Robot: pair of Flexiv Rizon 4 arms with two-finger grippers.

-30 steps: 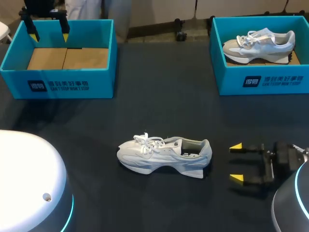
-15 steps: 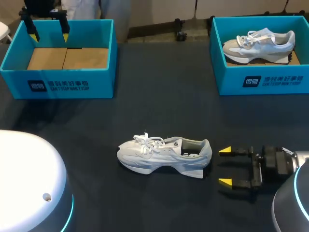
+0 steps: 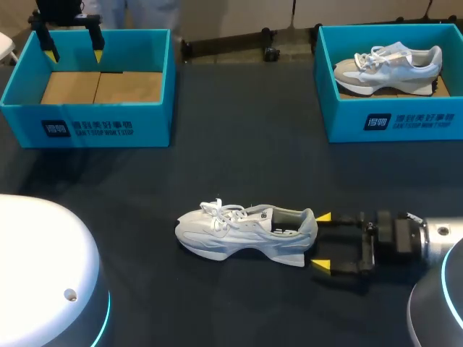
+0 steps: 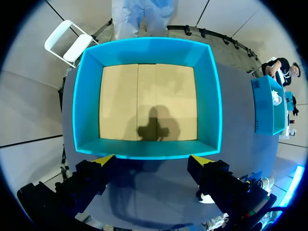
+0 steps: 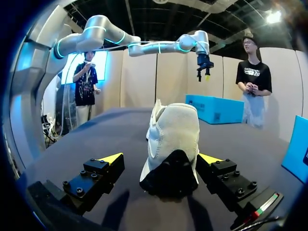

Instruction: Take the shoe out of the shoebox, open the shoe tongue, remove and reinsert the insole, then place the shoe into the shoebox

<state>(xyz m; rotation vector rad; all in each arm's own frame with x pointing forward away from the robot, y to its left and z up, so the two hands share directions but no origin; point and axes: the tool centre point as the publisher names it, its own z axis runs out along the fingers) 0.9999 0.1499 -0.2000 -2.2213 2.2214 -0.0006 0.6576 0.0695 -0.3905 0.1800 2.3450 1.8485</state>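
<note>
Right gripper (image 3: 322, 241) (image 5: 160, 158): spread wide, holding nothing; lying low over the table, yellow tips level with the heel of the shoe, one on either side.
Contact at heel: far-side tip just beside the heel collar in the head view; touching or not cannot be told.
White mesh low-top sneaker (image 3: 246, 233) (image 5: 173, 134): out of any box, upright on its sole near the middle of the table, toe toward the left arm's side, heel toward the right gripper; white laces tied, dark lining showing inside the opening.
Left gripper (image 3: 74, 54) (image 4: 151, 161): open and empty, hanging above the far left corner of the table, over the far part of the left box.
Teal open-topped cardboard shoebox (image 3: 87, 126) (image 4: 211, 96): at the far left, well apart from the sneaker; brown cardboard floor (image 3: 101, 87) (image 4: 149, 101) bare, with the gripper's shadow on it in the left wrist view.
Second teal cardboard shoebox (image 3: 405, 119): at the far right, same make as the first.
Grey-and-white sneaker (image 3: 387, 69): lying inside the second box, toe toward the table's middle.
Dark matte tabletop (image 3: 239, 159): flat, plain surface carrying both boxes and the white sneaker.
</note>
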